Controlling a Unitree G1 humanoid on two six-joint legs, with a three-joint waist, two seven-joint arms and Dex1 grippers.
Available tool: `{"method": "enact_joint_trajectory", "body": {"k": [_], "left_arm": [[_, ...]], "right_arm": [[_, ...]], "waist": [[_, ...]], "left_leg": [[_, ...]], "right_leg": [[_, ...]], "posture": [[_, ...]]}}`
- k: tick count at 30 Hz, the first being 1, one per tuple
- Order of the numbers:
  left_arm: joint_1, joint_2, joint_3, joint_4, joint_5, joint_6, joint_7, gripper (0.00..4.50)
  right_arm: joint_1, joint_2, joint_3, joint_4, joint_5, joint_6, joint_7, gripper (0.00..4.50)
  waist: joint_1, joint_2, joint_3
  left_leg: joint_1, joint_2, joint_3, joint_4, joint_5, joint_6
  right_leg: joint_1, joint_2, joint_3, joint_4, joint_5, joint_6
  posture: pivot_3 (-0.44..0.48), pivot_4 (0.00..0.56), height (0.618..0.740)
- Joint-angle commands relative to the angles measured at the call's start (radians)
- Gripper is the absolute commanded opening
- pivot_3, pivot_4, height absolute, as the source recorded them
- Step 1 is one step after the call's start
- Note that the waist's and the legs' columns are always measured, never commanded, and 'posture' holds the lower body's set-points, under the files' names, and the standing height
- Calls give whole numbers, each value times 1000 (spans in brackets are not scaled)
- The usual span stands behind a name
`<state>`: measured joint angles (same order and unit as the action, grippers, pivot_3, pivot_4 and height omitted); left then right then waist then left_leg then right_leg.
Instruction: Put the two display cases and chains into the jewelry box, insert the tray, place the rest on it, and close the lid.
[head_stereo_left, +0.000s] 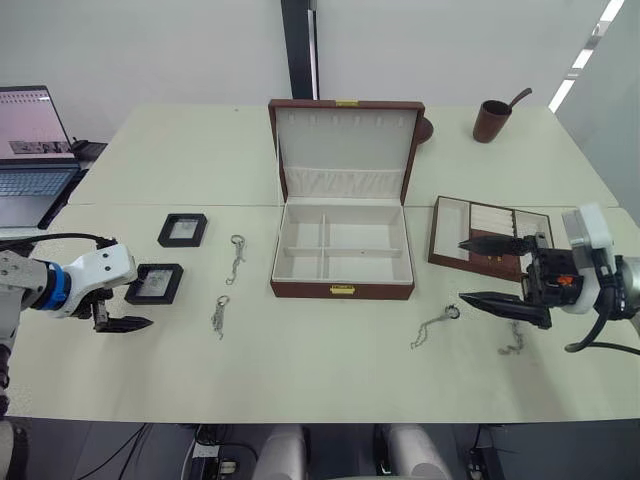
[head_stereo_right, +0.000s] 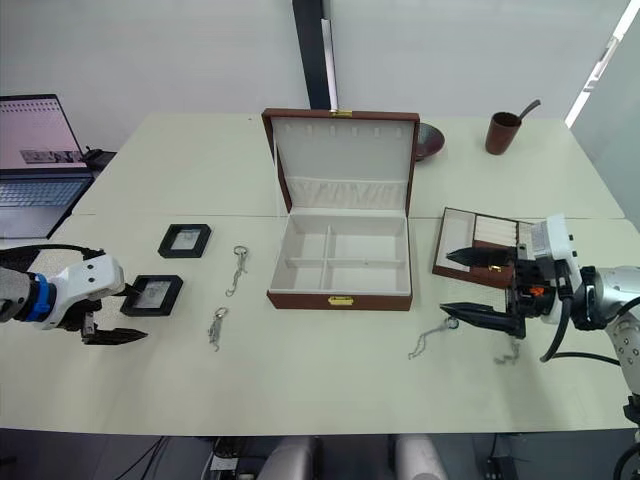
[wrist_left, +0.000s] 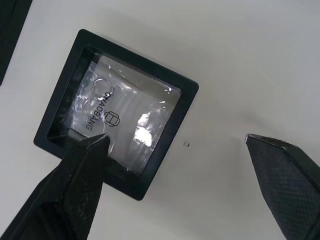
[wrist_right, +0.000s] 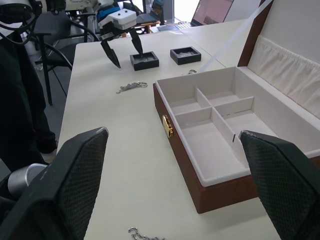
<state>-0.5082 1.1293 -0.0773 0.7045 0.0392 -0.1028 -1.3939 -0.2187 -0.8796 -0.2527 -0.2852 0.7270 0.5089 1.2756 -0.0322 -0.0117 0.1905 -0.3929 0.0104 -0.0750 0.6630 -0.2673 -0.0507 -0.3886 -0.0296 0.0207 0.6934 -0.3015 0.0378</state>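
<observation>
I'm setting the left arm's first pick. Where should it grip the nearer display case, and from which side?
Grip the nearer display case across two opposite outer walls of its raised black frame, coming straight down from above. It lies flat on the table, so its sides are only reachable from overhead, and its clear centre looks too slick to pinch. The left gripper is open beside it, one finger already over a frame edge.

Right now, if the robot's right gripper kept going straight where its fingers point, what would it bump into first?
Probably the jewelry box. The right gripper, open, points across the table toward its brown front wall, though one chain lies low between them.
</observation>
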Motion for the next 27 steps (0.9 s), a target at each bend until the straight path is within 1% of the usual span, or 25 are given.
{"method": "enact_joint_trajectory", "body": {"k": [1,3,6,7,15,16,27], "left_arm": [[-23,7,-10,12,13,-25,-21,4311],[-28,9,-15,20,17,-31,-24,3909],[-33,8,-21,31,25,-36,-25,2973],[-34,7,-22,34,27,-38,-26,2592],[-36,0,-25,43,32,-38,-25,165],[-36,1,-25,45,33,-38,-25,36],[-32,5,-17,34,22,-23,-31,36]], "right_arm": [[6,-4,-37,-40,28,-7,-13,4485],[13,-8,-42,-47,32,-4,-16,4500],[22,-11,-45,-54,35,-3,-18,4500],[26,-12,-46,-55,35,-4,-18,4500],[38,-15,-41,-39,22,-21,-7,4500],[38,-16,-40,-36,19,-22,-6,4500],[28,-14,-36,-29,14,-25,-1,4500]], "waist": [[-1,0,0],[-1,0,0],[-1,0,0],[0,0,0],[0,0,0],[0,0,0],[0,0,0]], "left_leg": [[0,0,0,0,0,0],[0,0,0,0,0,0],[0,0,0,0,0,0],[0,0,0,0,0,0],[0,0,0,0,0,0],[0,0,0,0,0,0],[0,0,0,0,0,0]], "right_leg": [[0,0,0,0,0,0],[0,0,0,0,0,0],[0,0,0,0,0,0],[0,0,0,0,0,0],[0,0,0,1,0,0],[0,0,0,1,0,0],[0,0,0,1,0,0]], "posture": [[0,150,740],[0,150,740],[0,150,740],[0,150,740],[0,150,740],[0,150,740],[0,150,740]]}}
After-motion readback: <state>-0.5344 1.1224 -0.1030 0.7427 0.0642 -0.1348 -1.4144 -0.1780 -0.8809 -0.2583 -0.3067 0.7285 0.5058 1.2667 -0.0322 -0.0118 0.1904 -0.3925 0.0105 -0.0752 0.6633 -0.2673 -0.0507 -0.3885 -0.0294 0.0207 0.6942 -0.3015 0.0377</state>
